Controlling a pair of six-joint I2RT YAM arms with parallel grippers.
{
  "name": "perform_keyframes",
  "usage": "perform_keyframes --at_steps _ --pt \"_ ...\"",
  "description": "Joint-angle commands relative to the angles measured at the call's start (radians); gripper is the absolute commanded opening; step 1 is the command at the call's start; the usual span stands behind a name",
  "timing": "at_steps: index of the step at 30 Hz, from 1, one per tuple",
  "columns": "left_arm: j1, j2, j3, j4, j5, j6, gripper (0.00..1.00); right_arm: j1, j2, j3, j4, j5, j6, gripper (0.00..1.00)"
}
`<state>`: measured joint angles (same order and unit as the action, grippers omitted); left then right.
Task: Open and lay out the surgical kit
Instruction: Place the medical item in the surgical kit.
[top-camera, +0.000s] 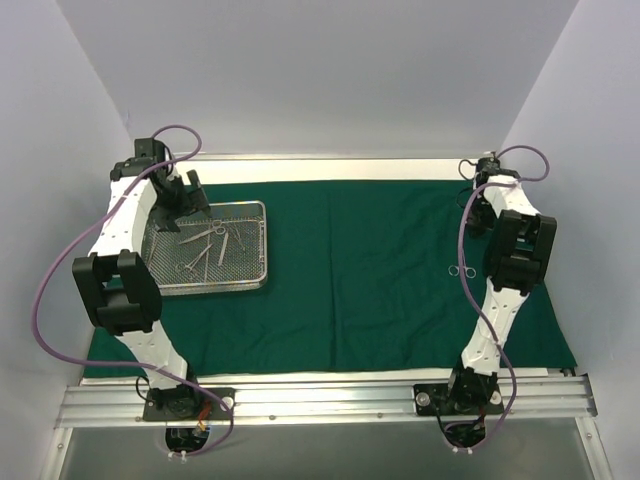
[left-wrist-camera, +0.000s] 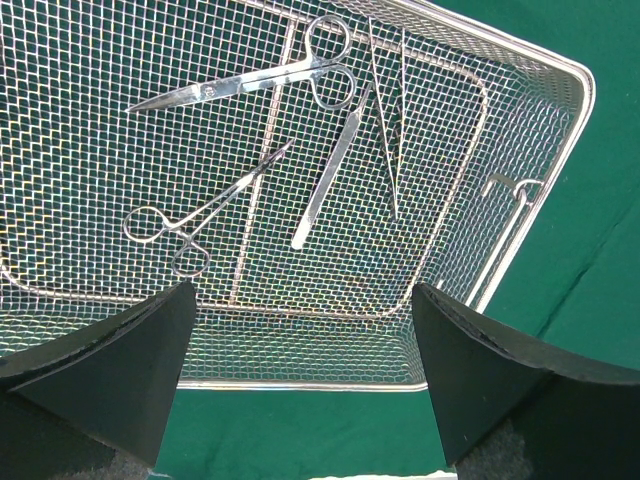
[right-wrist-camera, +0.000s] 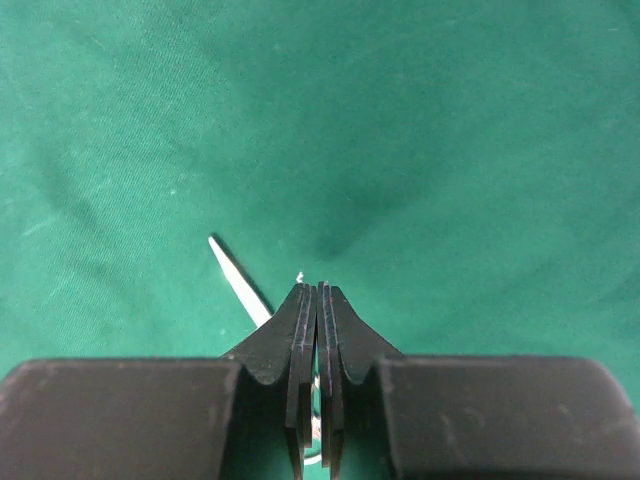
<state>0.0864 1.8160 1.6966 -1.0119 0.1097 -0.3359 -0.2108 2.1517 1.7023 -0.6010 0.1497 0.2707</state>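
Note:
The dark green cloth (top-camera: 370, 270) lies spread flat over the table. At its left stands the wire-mesh tray (top-camera: 265, 240), holding scissors (left-wrist-camera: 250, 83), a ring-handled clamp (left-wrist-camera: 200, 215), tweezers (left-wrist-camera: 385, 120) and a flat steel handle (left-wrist-camera: 325, 180). My left gripper (left-wrist-camera: 303, 295) hangs open above the tray's end rim (left-wrist-camera: 300, 385), with nothing between its fingers. My right gripper (right-wrist-camera: 317, 288) is shut, low over the cloth at the right. A slim steel tip (right-wrist-camera: 235, 275) sticks out from under its fingers; I cannot tell whether it is pinched. Ring handles (top-camera: 460, 270) lie on the cloth beside the right arm.
White walls enclose the table on the left, back and right. An aluminium rail (top-camera: 330, 400) carrying both arm bases runs along the near edge. Purple cables (top-camera: 50, 300) loop beside each arm. A wire handle (left-wrist-camera: 510, 185) hangs on the tray's side wall.

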Motion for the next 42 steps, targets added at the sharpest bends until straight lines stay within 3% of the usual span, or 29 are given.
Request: perform_keyframes --at_steps 1,32,42 --pt "0.01 -0.038 0.021 0.007 0.004 0.006 0.98 0.001 0.014 0.046 -0.043 0.018 0.002 0.0" --pt "0.03 -0.035 0.009 0.006 -0.005 -0.003 0.98 0.077 0.06 -0.007 -0.02 -0.033 -0.028 0.0" --pt "0.03 0.0 0.034 -0.034 -0.034 -0.012 0.97 0.07 -0.019 0.023 -0.051 0.004 -0.019 0.0"
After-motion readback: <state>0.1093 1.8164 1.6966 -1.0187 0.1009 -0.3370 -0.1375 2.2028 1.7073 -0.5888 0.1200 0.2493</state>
